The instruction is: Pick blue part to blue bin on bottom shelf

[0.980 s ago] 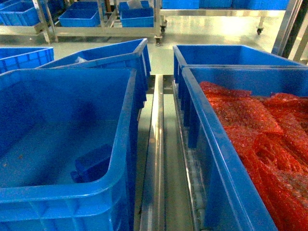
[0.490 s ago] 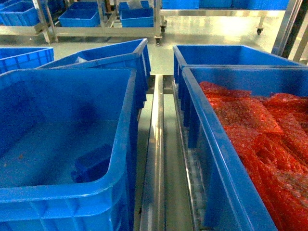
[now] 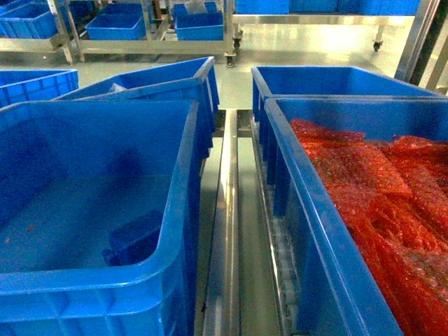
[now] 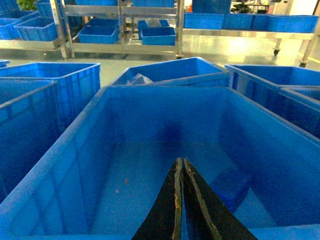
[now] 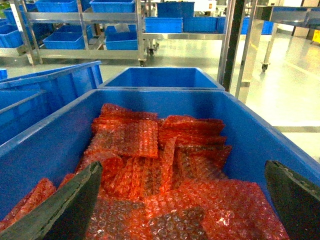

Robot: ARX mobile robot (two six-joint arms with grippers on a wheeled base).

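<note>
The left gripper (image 4: 180, 200) hung pinched shut and empty above the blue bin (image 4: 75, 130). Just right of its tips lay the blue part (image 4: 230, 185), seemingly rigid, light and boxy; flat sides looked best to pinch.

This is a factory or warehouse floor set up for parts handling. Large blue crates (image 3: 98, 210) stand in rows on a steel rack (image 3: 227, 231) with a shiny divider rail and roller tracks. One crate (image 5: 165, 165) is heaped with red bubble-wrap bags (image 5: 150, 165). Behind them, wheeled steel shelving (image 4: 125, 35) carries more blue crates (image 4: 100, 32). The floor (image 5: 285, 85) is glossy, pale green and brightly lit, as in an industrial hall.
</note>
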